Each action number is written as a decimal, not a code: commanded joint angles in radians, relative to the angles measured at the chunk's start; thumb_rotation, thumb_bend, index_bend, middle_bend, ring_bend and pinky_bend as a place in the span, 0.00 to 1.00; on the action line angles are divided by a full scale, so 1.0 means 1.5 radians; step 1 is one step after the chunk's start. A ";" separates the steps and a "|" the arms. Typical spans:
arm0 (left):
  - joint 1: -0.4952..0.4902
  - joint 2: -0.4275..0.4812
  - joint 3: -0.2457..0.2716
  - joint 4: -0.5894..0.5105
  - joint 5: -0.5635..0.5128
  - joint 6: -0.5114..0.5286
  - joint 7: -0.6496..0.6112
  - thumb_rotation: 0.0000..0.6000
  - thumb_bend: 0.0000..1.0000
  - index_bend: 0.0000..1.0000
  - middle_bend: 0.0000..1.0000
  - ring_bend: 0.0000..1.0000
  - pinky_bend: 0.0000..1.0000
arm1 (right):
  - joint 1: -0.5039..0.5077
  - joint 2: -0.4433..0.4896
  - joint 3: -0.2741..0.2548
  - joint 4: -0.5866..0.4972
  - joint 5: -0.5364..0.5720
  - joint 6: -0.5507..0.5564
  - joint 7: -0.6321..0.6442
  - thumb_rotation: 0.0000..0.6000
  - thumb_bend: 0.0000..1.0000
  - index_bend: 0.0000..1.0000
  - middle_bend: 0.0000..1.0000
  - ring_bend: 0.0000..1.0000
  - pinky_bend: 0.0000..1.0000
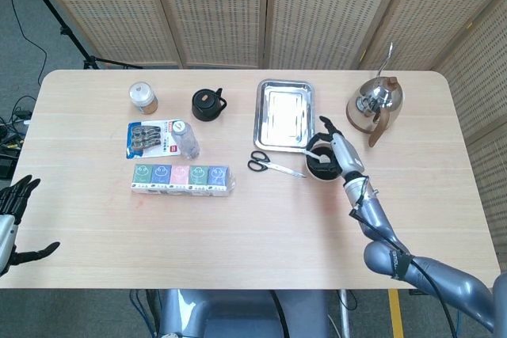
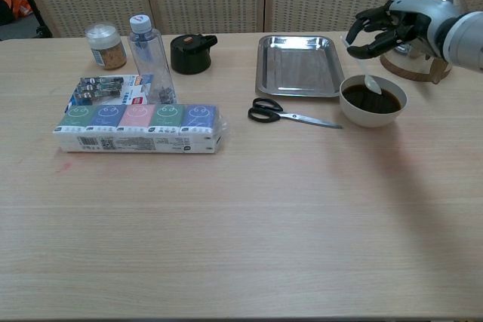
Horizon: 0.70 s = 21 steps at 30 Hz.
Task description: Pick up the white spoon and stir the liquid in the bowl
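A white bowl (image 2: 369,119) of dark liquid stands right of centre, in front of the steel tray; the head view shows the bowl (image 1: 314,175) partly under my hand. My right hand (image 2: 392,26) hovers just above and behind it and holds the white spoon (image 2: 370,83) by its handle. The spoon slants down, and its tip is at the liquid's surface. From above, the right hand (image 1: 338,152) covers the bowl's right side and the spoon (image 1: 314,154) crosses the bowl. My left hand (image 1: 11,223) hangs off the table's near left edge with fingers spread and nothing in it.
Scissors (image 2: 290,115) lie just left of the bowl. A steel tray (image 2: 263,73) sits behind it and a kettle (image 2: 423,62) to its right. Further left are a black lidded pot (image 2: 192,53), a bottle (image 2: 147,47), a jar (image 2: 105,44) and a tissue pack (image 2: 139,127).
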 commanded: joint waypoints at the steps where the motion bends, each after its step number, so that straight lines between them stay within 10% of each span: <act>1: 0.000 0.001 0.000 0.000 0.000 -0.001 0.000 1.00 0.00 0.00 0.00 0.00 0.00 | 0.001 -0.008 -0.003 0.017 -0.005 -0.011 0.011 1.00 0.54 0.58 0.00 0.00 0.00; 21: -0.017 -0.004 -0.015 0.003 -0.051 -0.028 0.010 1.00 0.00 0.00 0.00 0.00 0.00 | 0.025 -0.071 -0.014 0.155 -0.041 -0.069 0.050 1.00 0.54 0.58 0.00 0.00 0.00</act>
